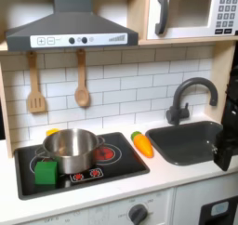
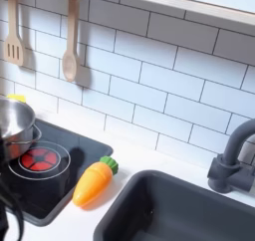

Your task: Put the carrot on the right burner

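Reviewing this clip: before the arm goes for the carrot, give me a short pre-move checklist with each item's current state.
1. Carrot in the open, on the counter between stove and sink: ok.
2. Carrot on a burner: not ok; it lies just off the stove's edge.
3. Red burner nearest the carrot free of objects: ok in the second exterior view.
4. Pot and green cube away from the carrot: ok, both sit toward the first exterior view's left.
5. Gripper open and ready: cannot tell; it is the dark shape at the first exterior view's right edge, but its opening is unclear.
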`<state>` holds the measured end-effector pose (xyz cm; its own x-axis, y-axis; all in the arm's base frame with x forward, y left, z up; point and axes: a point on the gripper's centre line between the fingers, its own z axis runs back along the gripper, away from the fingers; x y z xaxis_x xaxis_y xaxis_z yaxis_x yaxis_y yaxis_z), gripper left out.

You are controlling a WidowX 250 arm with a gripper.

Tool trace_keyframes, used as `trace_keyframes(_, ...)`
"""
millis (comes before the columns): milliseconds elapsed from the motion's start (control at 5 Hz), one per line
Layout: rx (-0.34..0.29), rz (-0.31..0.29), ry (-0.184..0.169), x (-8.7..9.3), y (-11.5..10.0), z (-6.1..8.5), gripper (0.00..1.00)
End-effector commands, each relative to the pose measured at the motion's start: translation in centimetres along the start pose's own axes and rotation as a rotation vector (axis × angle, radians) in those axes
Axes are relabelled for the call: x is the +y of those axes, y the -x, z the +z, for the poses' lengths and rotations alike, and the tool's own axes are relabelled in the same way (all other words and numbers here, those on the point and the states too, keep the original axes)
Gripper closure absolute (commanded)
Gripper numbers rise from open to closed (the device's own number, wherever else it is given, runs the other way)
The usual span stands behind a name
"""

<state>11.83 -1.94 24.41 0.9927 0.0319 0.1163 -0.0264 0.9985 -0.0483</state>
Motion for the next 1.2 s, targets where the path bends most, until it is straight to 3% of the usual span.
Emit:
trace_keyframes(0, 0.003, 0.000, 0.000, 0.0, 0.0, 0.0, 0.00)
trace_keyframes(400, 0.011, 0.064, -0.014, 1.8, -1.4, -0.5, 0.00)
trace_keyframes(600, 0.042, 0.064, -0.011, 2.2, -2.2, -1.1, 0.00)
trace_keyframes(1000, 0.013, 0.103, 0.028, 3.3, -6.2, -1.2, 0.00)
